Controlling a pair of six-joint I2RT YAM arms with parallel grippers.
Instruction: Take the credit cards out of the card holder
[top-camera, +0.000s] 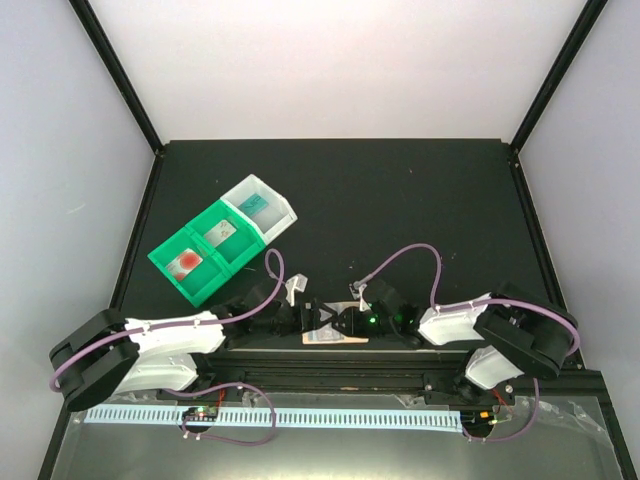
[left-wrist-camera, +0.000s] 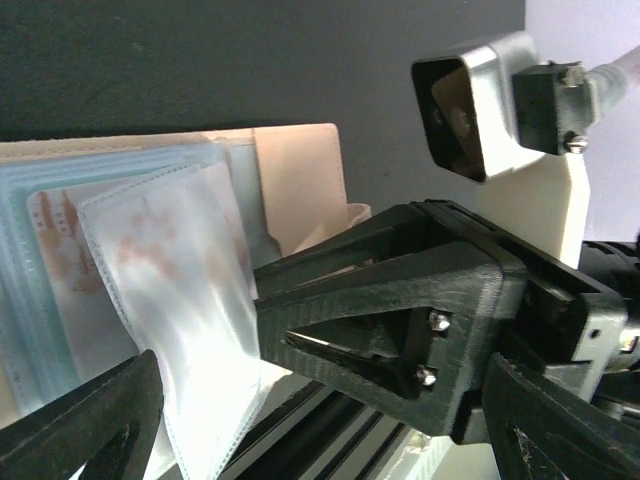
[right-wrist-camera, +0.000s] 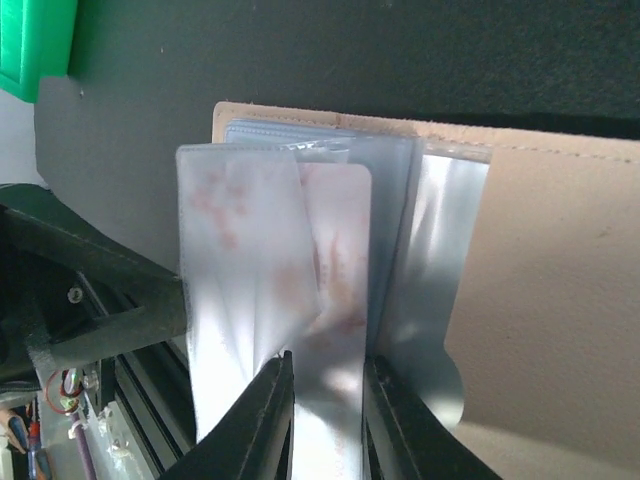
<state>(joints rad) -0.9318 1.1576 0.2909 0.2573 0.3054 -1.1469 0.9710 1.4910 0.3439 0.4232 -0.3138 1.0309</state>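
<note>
Right end effector (right-wrist-camera: 328, 358): jaws narrow, with a patterned card (right-wrist-camera: 338, 270) showing in the gap. Whether they bear on it cannot be told.
Left end effector (left-wrist-camera: 320, 385): jaws wide, nothing held, facing the right one across the sleeves.

Card holder (right-wrist-camera: 560, 300): one. It lies open at the near edge of the desk (top-camera: 400, 200) between the two arms, with its clear sleeves (right-wrist-camera: 240, 300) fanned upward.

Step in hand, as judged: drawing a card out of its sleeve. This is best done by:
- pinching the card only, never the film;
- pulling straight along the sleeve's mouth;
- closing the left end effector on the holder's rim so it cannot lift.

Count:
- Credit cards out: three. A red-blotched card (top-camera: 186, 262) and a pale card (top-camera: 220, 230) are in the green bin (top-camera: 170, 272). A teal card (top-camera: 254, 204) is in the white bin (top-camera: 285, 215).
- Cards in the holder: at least one, others hidden.
- Bins: two.
- Sleeves: several, number unclear.
</note>
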